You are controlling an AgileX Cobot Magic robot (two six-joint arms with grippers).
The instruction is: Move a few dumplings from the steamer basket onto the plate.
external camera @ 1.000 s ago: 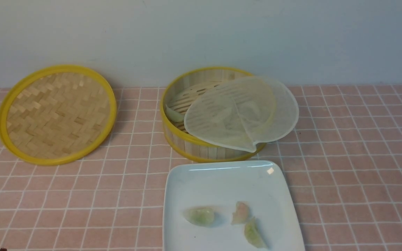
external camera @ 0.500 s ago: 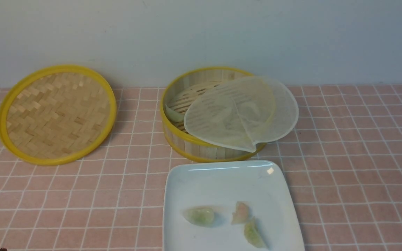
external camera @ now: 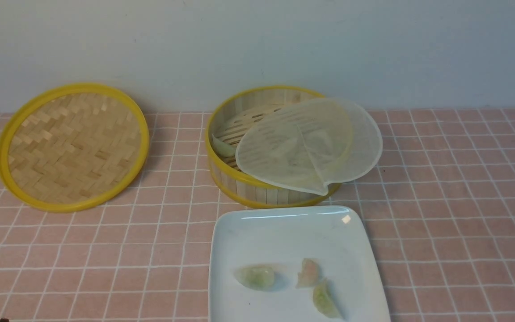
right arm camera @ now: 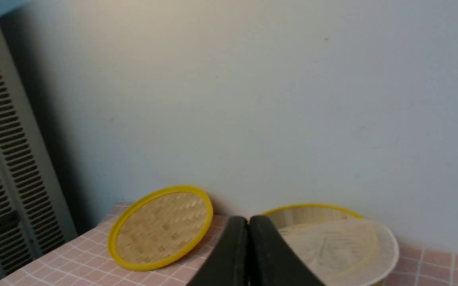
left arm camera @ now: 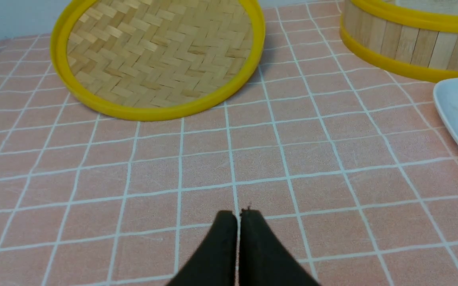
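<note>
**Three dumplings on the plate, both pincers closed and empty**

The plate [external camera: 284, 232] sits just in front of the steamer basket [external camera: 257, 190]. On it lie three dumplings [external camera: 255, 276]; another [external camera: 221, 146] rests inside the basket beside the folded liner sheet [external camera: 306, 147]. The lid [external camera: 73, 146] leans left of the basket. The left gripper [left arm camera: 238, 216] and right gripper [right arm camera: 248, 222] each have their fingers pressed together, holding nothing.

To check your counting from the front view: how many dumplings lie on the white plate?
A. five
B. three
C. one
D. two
B: the plate holds three dumplings, two pale green and one pinkish between them.
</note>
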